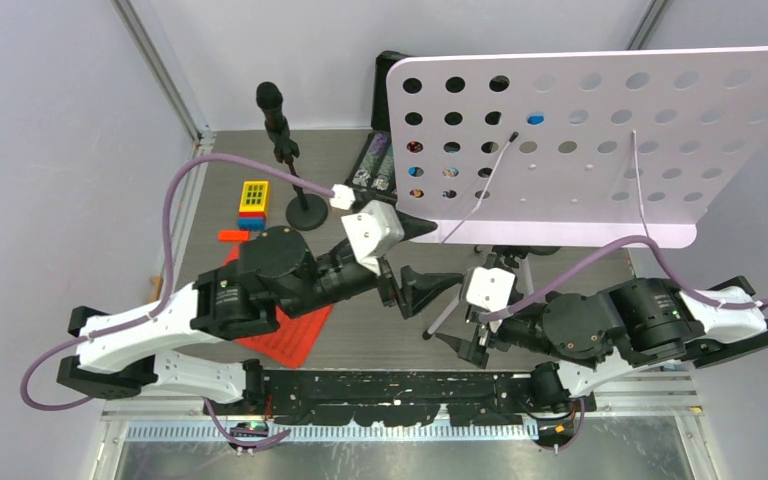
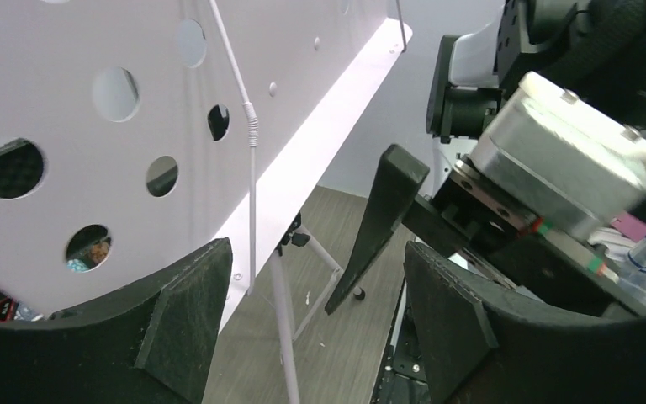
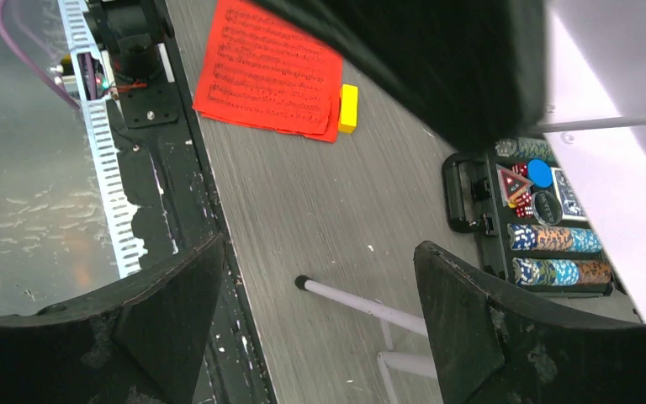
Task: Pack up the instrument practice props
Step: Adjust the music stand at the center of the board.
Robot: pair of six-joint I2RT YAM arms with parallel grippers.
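Two sets, both spread open and empty | left fingers (image 2: 454, 328) beside music rack (image 1: 600, 150), 1 o'clock on bench (image 1: 370, 338) | right fingers (image 3: 168, 311) above tripod leg (image 3: 362, 305) | risk: stray nudge could topple the tall rack.

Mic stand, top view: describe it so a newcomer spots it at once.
From the big white hole-punched music rack, look left toward the back-left corner. A black microphone stands there on a thin round-based pole, beside a yellow toy block. It alone is tall, slim and black; its neighbours are low and coloured.
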